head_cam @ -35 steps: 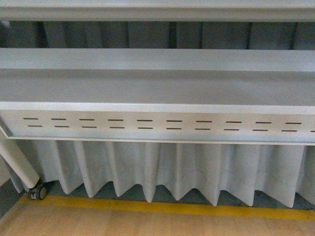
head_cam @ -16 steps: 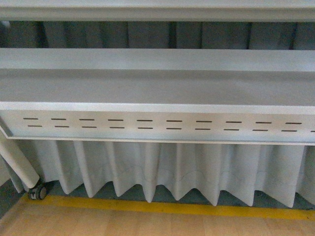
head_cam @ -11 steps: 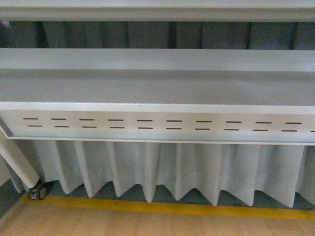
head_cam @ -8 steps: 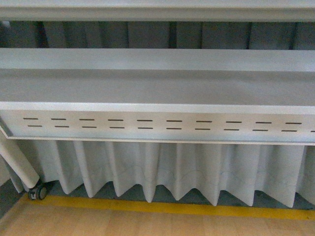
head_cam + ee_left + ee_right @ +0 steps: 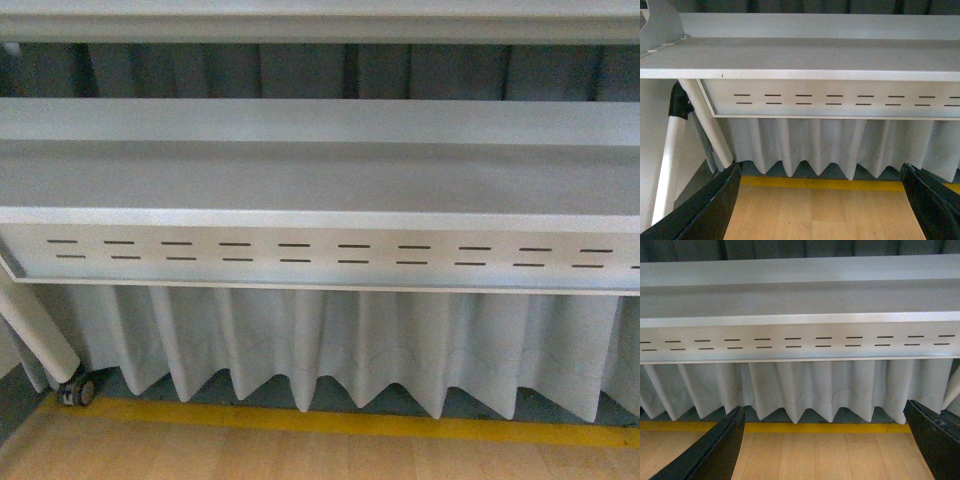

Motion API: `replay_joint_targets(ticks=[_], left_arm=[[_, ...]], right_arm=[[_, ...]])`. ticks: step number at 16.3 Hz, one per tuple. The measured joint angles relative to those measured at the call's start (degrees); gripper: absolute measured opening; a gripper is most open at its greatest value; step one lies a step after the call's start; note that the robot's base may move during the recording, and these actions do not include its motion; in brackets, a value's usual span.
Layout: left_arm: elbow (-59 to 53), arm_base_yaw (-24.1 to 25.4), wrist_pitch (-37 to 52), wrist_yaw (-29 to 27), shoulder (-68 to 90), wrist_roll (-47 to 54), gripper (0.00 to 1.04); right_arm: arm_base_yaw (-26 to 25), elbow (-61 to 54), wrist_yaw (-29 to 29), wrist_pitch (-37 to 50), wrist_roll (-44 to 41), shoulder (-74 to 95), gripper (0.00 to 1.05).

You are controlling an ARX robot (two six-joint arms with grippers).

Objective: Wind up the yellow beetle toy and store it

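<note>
Straight ahead in the front view, only a grey table (image 5: 320, 180), its pleated skirt (image 5: 330, 340) and a yellow floor stripe (image 5: 330, 422) show, with neither arm nor the yellow beetle toy in sight. From the left wrist, the left gripper (image 5: 820, 200) gapes wide on nothing; from the right wrist, the right gripper (image 5: 825, 440) is equally wide and bare, so winding and storing both look not yet begun

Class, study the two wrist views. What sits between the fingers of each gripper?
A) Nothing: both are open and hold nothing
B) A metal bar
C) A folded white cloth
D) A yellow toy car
A: the left gripper and the right gripper both stand wide open, and between their fingers only the wooden floor, the yellow stripe and the pleated curtain beyond show.
</note>
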Motion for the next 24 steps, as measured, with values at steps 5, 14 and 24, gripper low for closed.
replay_joint_targets(ticks=[5,14,24], left_arm=[[0.00,0.00,-0.02,0.00,0.00,0.00,0.98],[-0.02,0.00,-0.02,0.00,0.00,0.00,0.98],[-0.02,0.00,0.00,-0.02,0.00,-0.04,0.98]], right_arm=[[0.00,0.00,0.00,0.00,0.00,0.00,0.98],[0.00,0.00,0.00,0.00,0.00,0.00,0.98],[0.00,0.00,0.00,0.04,-0.15,-0.04,0.98]])
